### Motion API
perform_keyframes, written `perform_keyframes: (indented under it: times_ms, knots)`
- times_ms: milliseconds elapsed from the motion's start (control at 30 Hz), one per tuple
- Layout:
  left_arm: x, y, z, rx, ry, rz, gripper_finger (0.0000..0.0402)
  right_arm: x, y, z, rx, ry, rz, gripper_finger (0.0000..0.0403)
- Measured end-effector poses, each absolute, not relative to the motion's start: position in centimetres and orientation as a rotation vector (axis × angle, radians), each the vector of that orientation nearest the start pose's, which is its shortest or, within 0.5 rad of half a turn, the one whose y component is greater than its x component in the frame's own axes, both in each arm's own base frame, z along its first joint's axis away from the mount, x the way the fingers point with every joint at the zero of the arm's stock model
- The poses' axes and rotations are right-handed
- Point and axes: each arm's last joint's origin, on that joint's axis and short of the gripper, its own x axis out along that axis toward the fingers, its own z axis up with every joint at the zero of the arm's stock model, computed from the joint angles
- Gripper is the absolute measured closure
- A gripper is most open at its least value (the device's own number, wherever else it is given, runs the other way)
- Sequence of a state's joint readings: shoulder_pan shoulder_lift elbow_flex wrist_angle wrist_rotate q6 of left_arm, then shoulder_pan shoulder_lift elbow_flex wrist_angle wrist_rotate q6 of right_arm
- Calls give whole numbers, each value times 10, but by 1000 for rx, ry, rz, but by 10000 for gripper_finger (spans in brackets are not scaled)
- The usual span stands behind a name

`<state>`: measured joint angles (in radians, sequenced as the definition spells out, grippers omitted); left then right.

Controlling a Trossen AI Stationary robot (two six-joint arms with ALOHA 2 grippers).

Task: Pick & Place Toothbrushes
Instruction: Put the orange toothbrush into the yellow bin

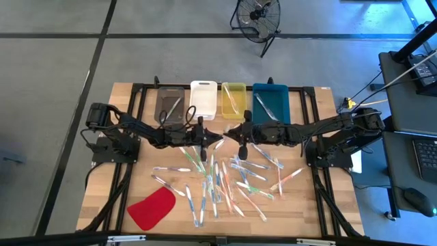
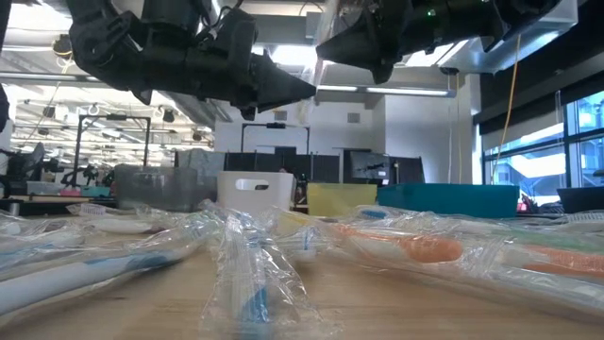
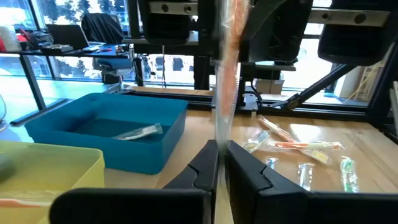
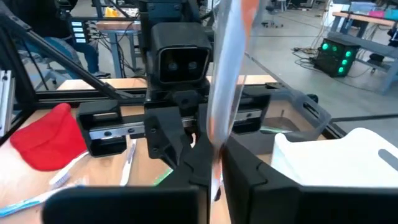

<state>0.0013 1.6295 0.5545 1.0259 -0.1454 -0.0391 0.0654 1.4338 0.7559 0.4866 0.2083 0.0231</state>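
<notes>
At the near edge of the table [image 1: 102, 205], a flat red piece [image 1: 151, 208] lay beside the loose toothbrushes [image 1: 218, 181], which were scattered in clear wrappers across the middle of the board. Above them, the left gripper [image 1: 207, 139] and the right gripper [image 1: 239, 134] were brought tip to tip. Each pincer was pressed together on the same orange-marked wrapped toothbrush [image 3: 225, 74], held off the table between them. Beyond stood the grey bin [image 1: 171, 102], white bin [image 1: 203, 99], yellow bin [image 1: 233, 99] and blue bin [image 1: 271, 102]. For a clean handover, the receiving grip should be confirmed firm on the handle, not merely on the wrapper, before the other pincer is released.
</notes>
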Motion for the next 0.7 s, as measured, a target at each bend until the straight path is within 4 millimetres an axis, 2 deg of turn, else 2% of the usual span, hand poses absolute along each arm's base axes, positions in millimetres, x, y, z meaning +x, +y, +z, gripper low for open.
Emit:
perform_keyframes:
  times_ms: [133,333,700]
  knots:
    - [301,4,174,-34,61,145,387,306,14,239,25,192,-149,369]
    - [301,5,173,-32,75,163,374,306,13,238,41,201,-160,395]
    - [301,4,170,-14,99,162,295,306,9,237,93,210,-187,392]
